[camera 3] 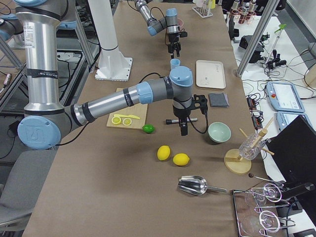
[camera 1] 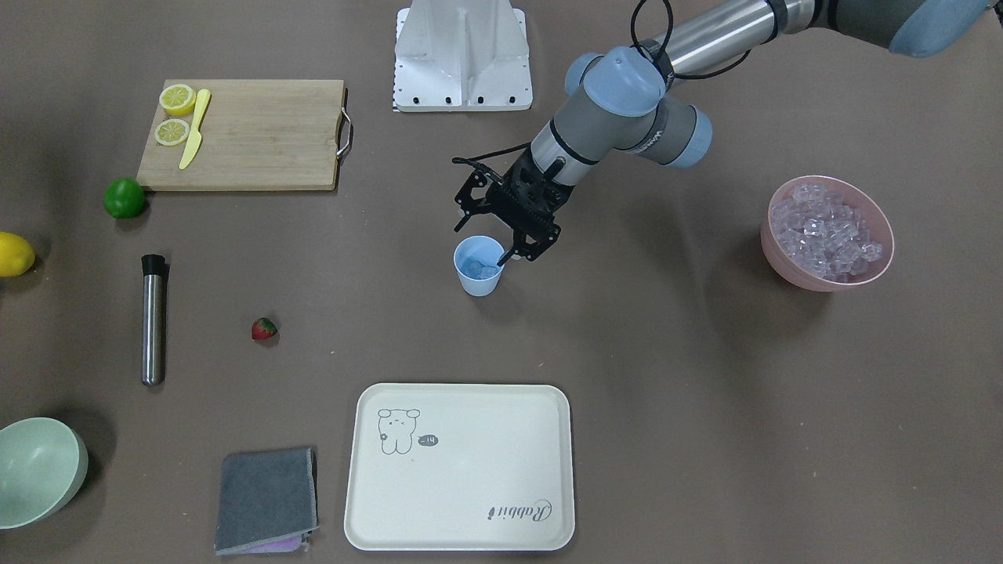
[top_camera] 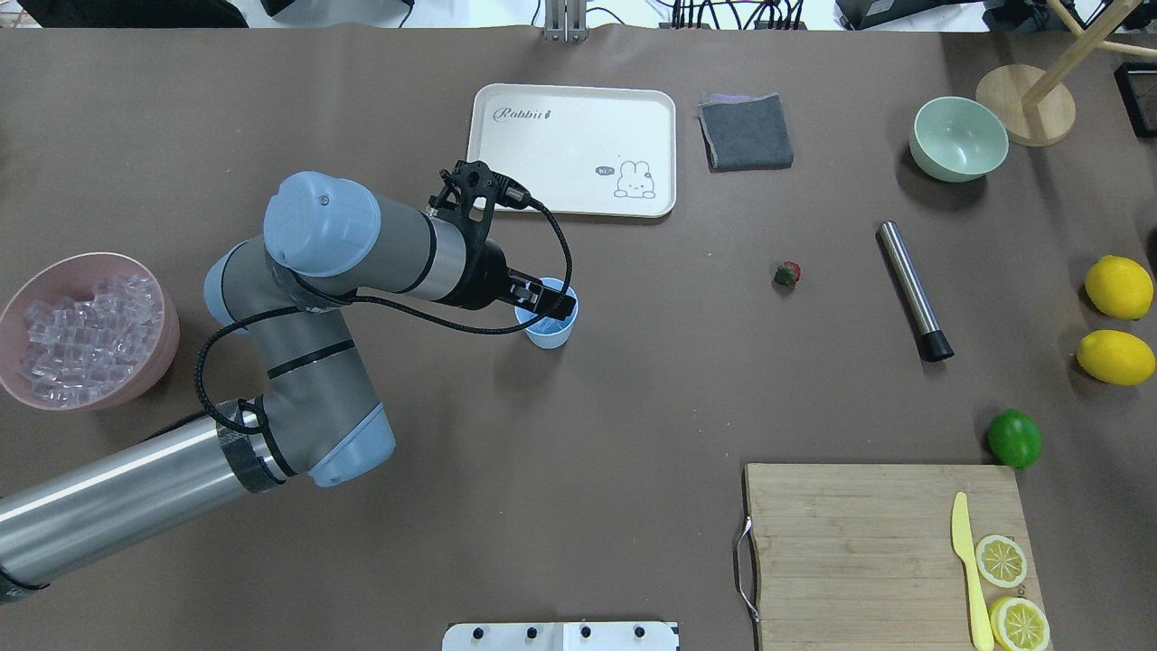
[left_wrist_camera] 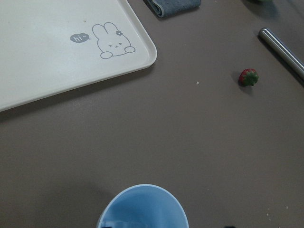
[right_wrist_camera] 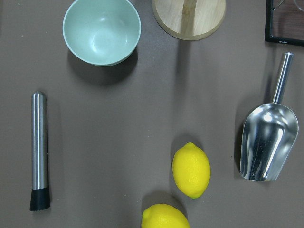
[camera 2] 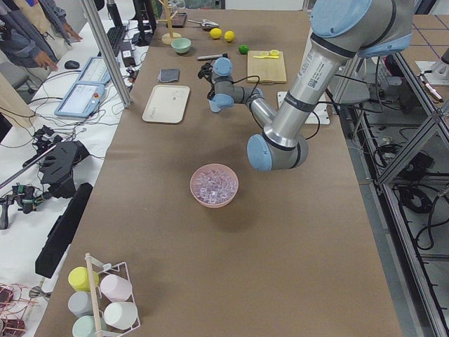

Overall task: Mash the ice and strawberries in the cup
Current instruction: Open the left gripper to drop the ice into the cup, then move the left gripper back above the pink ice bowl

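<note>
The light-blue cup (camera 1: 479,276) stands mid-table with a few clear ice cubes (camera 1: 480,269) inside. My left gripper (camera 1: 484,241) hovers at the cup's rim, open, one fingertip dipping just inside the mouth; it holds nothing. The left wrist view has the cup's rim (left_wrist_camera: 142,204) at its bottom edge. More ice (camera 1: 827,229) fills the pink bowl (camera 1: 791,270). A single red strawberry (camera 1: 264,329) lies on the table, well away from the cup. My right gripper (camera 3: 183,129) shows only in the exterior right view, above a steel muddler (right_wrist_camera: 39,147); it is open.
A cream tray (camera 1: 462,540) and a grey cloth (camera 1: 266,501) lie near the operators' edge. A cutting board (camera 1: 258,133) carries lemon slices and a yellow knife. A lime (camera 1: 124,197), lemons (right_wrist_camera: 191,169), a pale green bowl (camera 1: 35,470) and a metal scoop (right_wrist_camera: 268,140) sit on the right arm's side.
</note>
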Robot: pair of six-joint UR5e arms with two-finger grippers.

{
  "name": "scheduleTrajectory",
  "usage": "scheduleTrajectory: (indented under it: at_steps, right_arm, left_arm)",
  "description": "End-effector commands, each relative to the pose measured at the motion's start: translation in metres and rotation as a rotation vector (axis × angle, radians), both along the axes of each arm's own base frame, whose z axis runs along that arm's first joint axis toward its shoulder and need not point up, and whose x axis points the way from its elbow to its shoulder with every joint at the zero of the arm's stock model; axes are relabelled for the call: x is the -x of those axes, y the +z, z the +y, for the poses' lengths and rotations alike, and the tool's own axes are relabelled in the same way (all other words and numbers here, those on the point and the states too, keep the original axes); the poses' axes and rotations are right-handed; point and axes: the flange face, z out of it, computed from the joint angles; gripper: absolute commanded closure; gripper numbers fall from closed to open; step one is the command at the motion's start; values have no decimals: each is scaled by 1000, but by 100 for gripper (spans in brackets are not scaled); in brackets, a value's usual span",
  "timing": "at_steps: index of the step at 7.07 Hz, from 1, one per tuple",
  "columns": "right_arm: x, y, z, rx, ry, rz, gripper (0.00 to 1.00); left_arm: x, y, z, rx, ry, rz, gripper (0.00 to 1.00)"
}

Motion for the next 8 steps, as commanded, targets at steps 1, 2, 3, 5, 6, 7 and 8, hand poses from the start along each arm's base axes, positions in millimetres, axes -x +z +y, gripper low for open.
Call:
scheduleTrajectory:
  at_steps: [1, 2, 3, 5, 6, 7, 8]
  right_arm:
    - [0, -1, 0, 0, -1, -5, 0]
    - [1, -1, -1, 1, -1, -9, 0]
    - [2, 0, -1, 9, -6, -26, 0]
    - [7, 2, -2, 20, -15, -43, 0]
    - [12, 3, -3, 26, -23, -45, 0]
    - [14, 3, -3, 27, -26, -46, 0]
    - [15, 3, -3, 28, -27, -47, 0]
  left_arm:
    - [31, -1, -10, -3, -14, 16, 3]
    - [66, 8, -25, 10, -2, 22, 3]
    - [106, 17, -45, 25, -6, 25, 2]
    - [166, 49, -79, -39, -25, -27, 3]
    - [202, 74, -92, -88, -8, -61, 3]
    - [232, 99, -98, -91, 12, -77, 3]
    - [249, 119, -98, -97, 18, -93, 3]
